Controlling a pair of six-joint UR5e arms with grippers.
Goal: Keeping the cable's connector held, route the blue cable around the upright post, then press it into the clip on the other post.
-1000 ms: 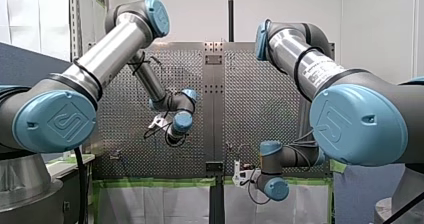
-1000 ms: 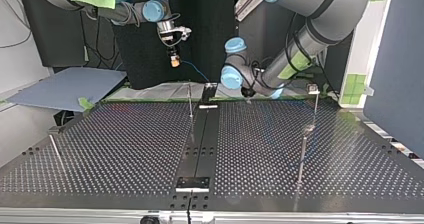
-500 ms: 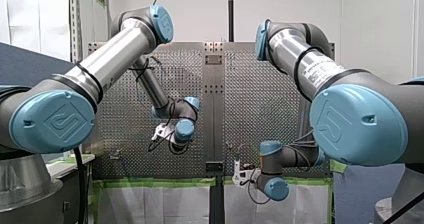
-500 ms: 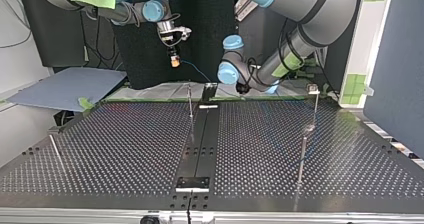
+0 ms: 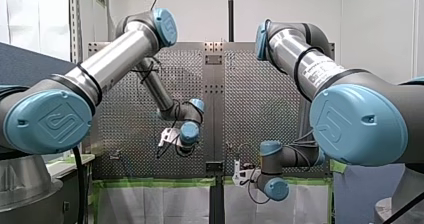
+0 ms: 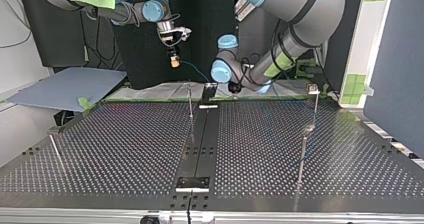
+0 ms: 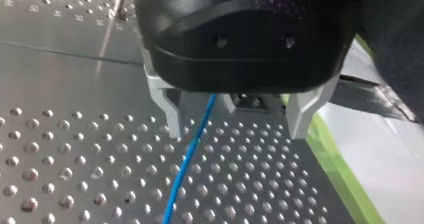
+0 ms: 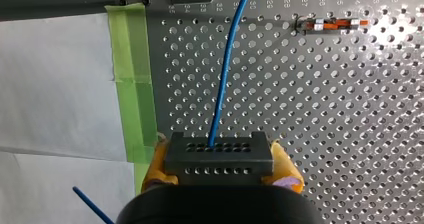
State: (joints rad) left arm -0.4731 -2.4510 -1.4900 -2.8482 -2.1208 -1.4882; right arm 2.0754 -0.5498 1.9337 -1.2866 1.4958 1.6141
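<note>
Two arms: my right comes in at the top view's left and my left at its right, both over the far edge of the perforated table (image 6: 125, 149).
Slanting rod (image 6: 56, 151): one, near the table's edge at the top view's left.
Right gripper (image 8: 218, 160): its two yellow pads (image 8: 156, 160) are clamped on the sides of one dark connector (image 8: 218, 151), which is held above the table.
Blue cable (image 8: 223, 69): one. It leaves the connector's face and runs out over the holes, beside one strip of green tape (image 8: 131, 74).
Middle post (image 6: 190, 101): one, upright, just beside the table's centre strip.
Left gripper (image 7: 235, 126): its two metal fingers (image 7: 172, 116) are spread wide and grasp nothing. The cable passes between them, nearer one finger.
Right-hand posts: two, upright, one behind the other at the top view's right. The farther post (image 6: 315, 106) has a small pale head, and the nearer post (image 6: 302, 156) stands in front of it.
</note>
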